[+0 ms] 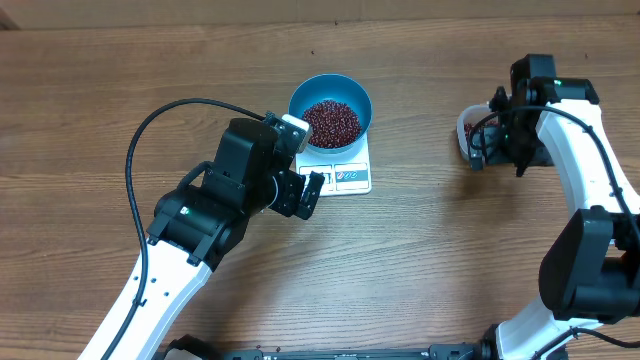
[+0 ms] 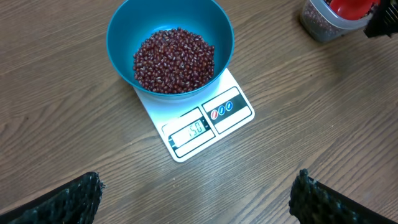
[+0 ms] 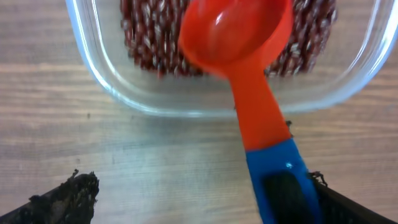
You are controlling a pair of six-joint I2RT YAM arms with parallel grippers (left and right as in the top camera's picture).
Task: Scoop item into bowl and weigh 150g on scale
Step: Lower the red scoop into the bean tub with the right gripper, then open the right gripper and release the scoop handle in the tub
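Blue bowl [image 2: 121, 37] of beans [image 2: 174, 59] sat on the scale [image 2: 211, 118] toward the table's [image 1: 100, 100] far edge. Left gripper [image 2: 196, 186] hovered nearby, jaws open; right gripper [image 3: 202, 185] gaped open over the scoop [image 3: 236, 37].

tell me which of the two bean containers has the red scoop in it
The clear plastic tub: the red scoop has its head over the tub's beans. The blue bowl, on the white scale, holds only beans.

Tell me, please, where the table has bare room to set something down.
Free: the wood between the scale and the clear tub, and the far left corner. Crowded: beside the scale, where the left gripper hovers, and at the tub.
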